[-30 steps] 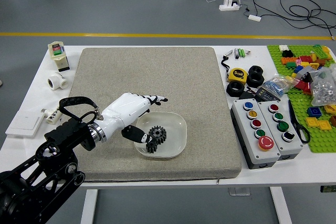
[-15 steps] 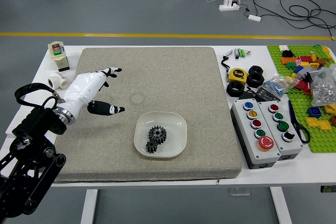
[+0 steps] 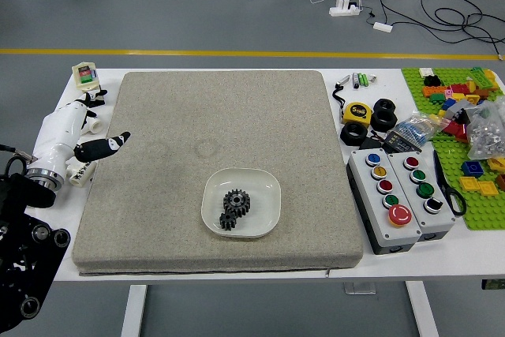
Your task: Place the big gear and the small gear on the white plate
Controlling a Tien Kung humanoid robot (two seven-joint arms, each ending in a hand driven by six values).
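Note:
Over the table's left edge is my left hand (image 3: 102, 124), its thumb and fingers apart with nothing held between them. The white plate (image 3: 267, 219) rests on the grey-beige mat, well to the right of that hand. Inside the plate lie two black gears touching each other: the big gear (image 3: 237, 201) and, just below and left of it, the small gear (image 3: 227, 221). My right hand does not show.
White pipe fittings and a white-green device (image 3: 84, 75) stand near the left hand. On the right are black rings (image 3: 353, 133), a yellow tape measure (image 3: 357, 113), button boxes (image 3: 383, 222) and a green board (image 3: 481, 211) with bricks.
My left hand has drawn away leftward from above the plate to the table's left edge. Both gears have stayed in the plate and now show unobstructed.

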